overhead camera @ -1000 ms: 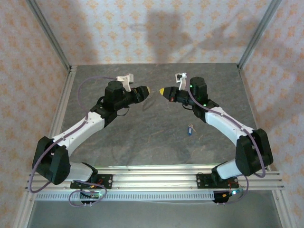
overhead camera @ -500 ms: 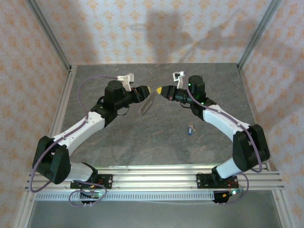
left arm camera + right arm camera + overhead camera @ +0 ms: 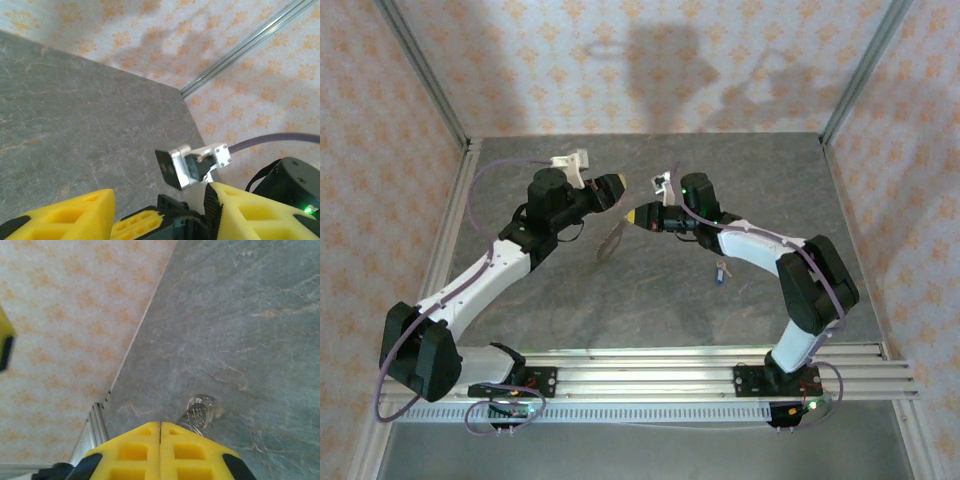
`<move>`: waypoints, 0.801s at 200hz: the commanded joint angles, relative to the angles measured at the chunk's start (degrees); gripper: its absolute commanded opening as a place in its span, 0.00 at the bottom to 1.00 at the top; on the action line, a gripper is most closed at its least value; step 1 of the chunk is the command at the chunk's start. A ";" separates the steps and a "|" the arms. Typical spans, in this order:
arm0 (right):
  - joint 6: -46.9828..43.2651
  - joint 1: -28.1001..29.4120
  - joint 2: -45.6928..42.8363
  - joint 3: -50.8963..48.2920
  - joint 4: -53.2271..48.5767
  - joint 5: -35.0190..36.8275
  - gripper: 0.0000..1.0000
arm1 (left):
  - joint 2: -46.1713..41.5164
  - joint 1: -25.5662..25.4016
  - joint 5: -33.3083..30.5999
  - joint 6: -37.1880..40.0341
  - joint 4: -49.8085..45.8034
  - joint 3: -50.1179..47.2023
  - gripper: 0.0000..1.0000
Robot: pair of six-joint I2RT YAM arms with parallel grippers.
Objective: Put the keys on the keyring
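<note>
The keyring [image 3: 612, 240] dangles as a thin pale loop over the middle of the table, hanging from the tip of my right gripper [image 3: 638, 215]. In the right wrist view the yellow jaws [image 3: 160, 427] are pressed together and the keyring [image 3: 201, 411] pokes out just past them, above the stone surface. My left gripper [image 3: 612, 186] hovers just up and left of the right one, open with nothing held. In the left wrist view its yellow fingers [image 3: 65, 215] stand wide apart, and the right gripper's tip sits between them. The blue-headed key [image 3: 721, 271] lies on the table under the right forearm.
The grey stone table [image 3: 570, 300] has aluminium rails along its left [image 3: 455, 225] and near edges and patterned walls around it. The right arm's camera bracket [image 3: 192, 165] hangs close in front of the left gripper.
Both grippers shifted left, the right one reaching farther toward the left gripper and lower. The keyring now hangs from the right gripper, and the left jaws have widened slightly.
</note>
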 commanded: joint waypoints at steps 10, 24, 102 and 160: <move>-7.25 0.28 1.47 -6.82 -4.41 4.92 0.00 | -0.77 0.35 -0.99 -0.05 -0.25 -1.08 0.52; -8.95 0.54 2.44 -8.16 -6.52 6.60 0.00 | -0.57 0.33 -0.75 -0.55 0.27 -1.13 0.52; -9.37 0.81 5.40 -9.56 -10.24 11.50 0.03 | -0.39 0.26 -0.68 -0.95 0.52 -1.30 0.52; -5.93 0.85 -3.85 -8.89 -16.64 17.14 0.40 | -0.12 0.31 -0.37 -1.31 1.26 -1.42 0.52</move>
